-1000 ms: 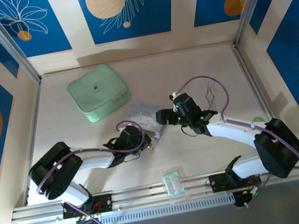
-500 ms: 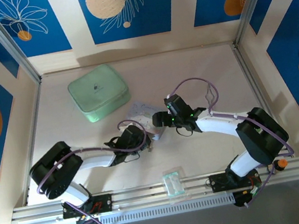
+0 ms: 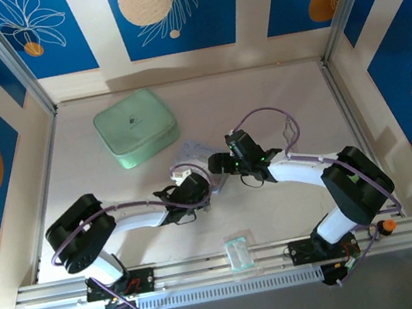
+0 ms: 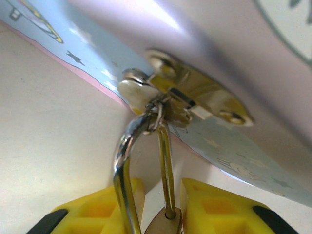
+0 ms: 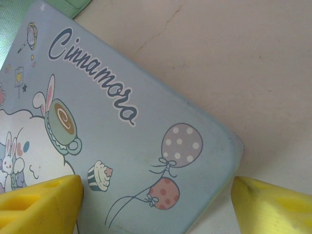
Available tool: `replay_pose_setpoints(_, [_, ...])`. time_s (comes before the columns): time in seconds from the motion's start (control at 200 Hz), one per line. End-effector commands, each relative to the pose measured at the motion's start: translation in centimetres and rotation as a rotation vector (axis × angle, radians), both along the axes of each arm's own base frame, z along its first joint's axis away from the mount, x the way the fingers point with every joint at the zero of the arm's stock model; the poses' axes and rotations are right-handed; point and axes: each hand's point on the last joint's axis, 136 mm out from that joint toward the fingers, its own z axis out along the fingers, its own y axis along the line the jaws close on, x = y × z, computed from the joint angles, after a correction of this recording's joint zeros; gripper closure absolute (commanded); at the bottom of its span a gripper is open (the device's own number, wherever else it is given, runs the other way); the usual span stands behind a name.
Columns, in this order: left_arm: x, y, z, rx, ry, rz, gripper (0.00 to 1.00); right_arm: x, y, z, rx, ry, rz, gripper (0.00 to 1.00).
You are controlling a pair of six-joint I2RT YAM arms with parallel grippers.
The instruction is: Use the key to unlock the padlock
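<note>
Near the middle of the table (image 3: pixel 274 89), the two arms meet at a pale-blue cartoon-printed box (image 3: pixel 197 157), the left arm reaching in from the left and the right arm from the right. A mint-green zip case (image 3: pixel 136 126) lies close by the box, behind it and to the left.

Seen from the left wrist, the padlock (image 4: pixel 165 220) hangs from a gold hasp (image 4: pixel 195 97) on the box's edge. Its brass body sits at the bottom edge of that view, and its silver shackle (image 4: pixel 121 168) runs straight up to the hasp's loop. The lock's long axis therefore lies along the left gripper's (image 4: pixel 163 195) own reach, shackle end toward the box and body end back between the fingers. One yellow fingertip (image 4: pixel 97 212) presses against the thicker shackle leg, and the brass body fills the narrow gap between the fingertips, so this gripper is clamped on the padlock.

From the right wrist, the right gripper (image 5: pixel 156 204) hovers above the box's printed lid with its yellow fingertips (image 5: pixel 44 204) spread wide apart, one over the lid and the other past the box's rounded corner, above bare table. Whether they touch the box I cannot tell.
</note>
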Motion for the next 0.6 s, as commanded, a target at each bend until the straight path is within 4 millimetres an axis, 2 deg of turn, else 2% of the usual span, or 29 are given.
replay_pose_setpoints(0.0, [-2.0, 4.0, -2.6, 0.235, 0.068, -0.018, 0.73, -0.8, -1.0, -2.2, -0.046, 0.066, -0.018, 0.21])
replay_pose_setpoints(0.195, [-1.9, 5.6, -1.5, 0.286, 0.028, -0.011, 0.78, -0.7, -1.3, -2.1, -0.058, 0.059, -0.023, 0.21])
replay_pose_setpoints(0.28, [-1.8, 6.1, -1.0, 0.307, 0.009, -0.011, 0.84, -0.9, -1.6, -2.0, -0.066, 0.061, -0.033, 0.21])
replay_pose_setpoints(0.41, [-1.6, 6.8, -0.8, 0.37, -0.011, -0.031, 0.84, -0.9, -1.6, -1.6, -0.059, 0.055, -0.033, 0.21])
replay_pose_setpoints(0.595, [-1.1, 8.2, -0.7, 0.571, -0.018, -0.079, 0.82, -1.0, -1.5, -1.6, -0.058, 0.058, -0.029, 0.21])
